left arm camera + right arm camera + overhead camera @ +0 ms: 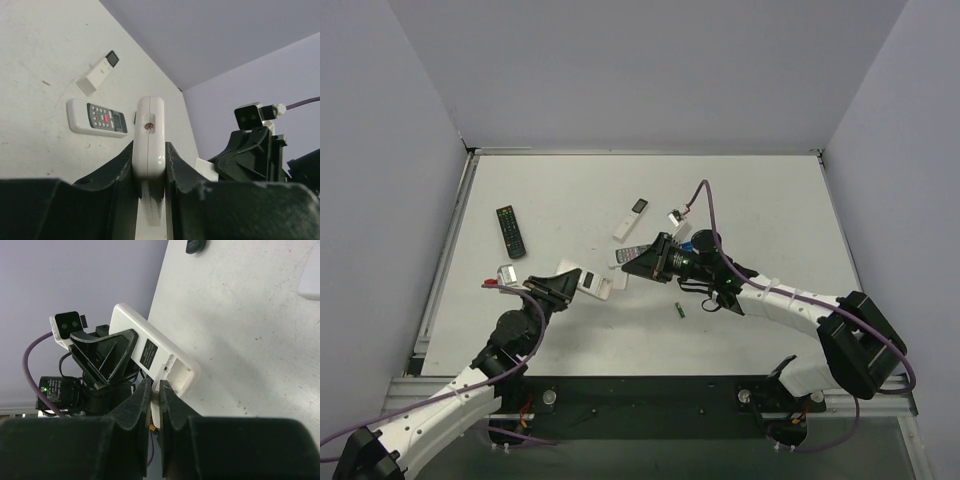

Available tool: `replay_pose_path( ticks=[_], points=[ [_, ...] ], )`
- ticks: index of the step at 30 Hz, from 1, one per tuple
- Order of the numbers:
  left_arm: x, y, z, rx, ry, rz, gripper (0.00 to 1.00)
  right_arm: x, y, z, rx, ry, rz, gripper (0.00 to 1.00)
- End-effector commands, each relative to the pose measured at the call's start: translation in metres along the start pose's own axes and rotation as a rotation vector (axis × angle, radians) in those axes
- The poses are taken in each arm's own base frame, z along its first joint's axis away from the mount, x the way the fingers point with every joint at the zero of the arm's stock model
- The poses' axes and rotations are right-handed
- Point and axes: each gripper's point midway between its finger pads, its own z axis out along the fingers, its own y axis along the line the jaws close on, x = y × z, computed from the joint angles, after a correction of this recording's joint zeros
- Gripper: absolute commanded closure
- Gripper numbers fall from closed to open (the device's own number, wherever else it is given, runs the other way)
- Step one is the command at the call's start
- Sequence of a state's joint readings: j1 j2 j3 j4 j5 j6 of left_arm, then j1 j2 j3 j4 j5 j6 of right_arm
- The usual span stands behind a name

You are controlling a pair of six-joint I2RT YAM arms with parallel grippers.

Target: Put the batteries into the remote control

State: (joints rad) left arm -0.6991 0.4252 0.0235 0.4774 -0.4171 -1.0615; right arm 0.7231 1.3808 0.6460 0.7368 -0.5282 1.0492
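Remote control (135, 322) first: a short white slab with rounded corners, held clear of the table (770, 220) and turned on its edge. The right wrist view shows its plain white back, which carries a small black label (149, 352). Past the label, at the end nearest the right gripper's jaws, the battery bay (172, 369) is an open recess. From the left wrist view only the narrow white end is visible, with one small screw (148, 127) set in it. The red button face cannot be seen from any camera.

The left gripper (150, 150) pinches the remote across its thickness, one dark finger flat on each broad side, and the body stands up out of the jaws. The right gripper (155, 385) meets the remote at the bay end, its jaws pressed together. A thin white strip shows in the slit between them — whether it is something pinched or just the remote's edge I cannot tell.

One green battery (677, 310) lies on the table a little behind the right jaws, on the near side and apart from them. Beyond the left jaws lies a white remote with a grey keypad (97, 117), face up — and farther out a slim white one (97, 74). A long black remote (511, 230) lies well off to the left of both grippers.
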Motion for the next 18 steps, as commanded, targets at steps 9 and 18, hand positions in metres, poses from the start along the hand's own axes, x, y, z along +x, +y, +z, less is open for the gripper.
replay_pose_path(
  ticks=[9, 18],
  points=[
    [-0.005, 0.035, -0.008, -0.121, -0.015, 0.156, 1.00, 0.009, -0.080, 0.005, 0.208, 0.058, -0.021, 1.00],
    [-0.009, 0.022, -0.020, -0.055, -0.015, 0.097, 1.00, 0.030, -0.121, 0.042, 0.232, 0.203, 0.031, 1.00]
  ],
)
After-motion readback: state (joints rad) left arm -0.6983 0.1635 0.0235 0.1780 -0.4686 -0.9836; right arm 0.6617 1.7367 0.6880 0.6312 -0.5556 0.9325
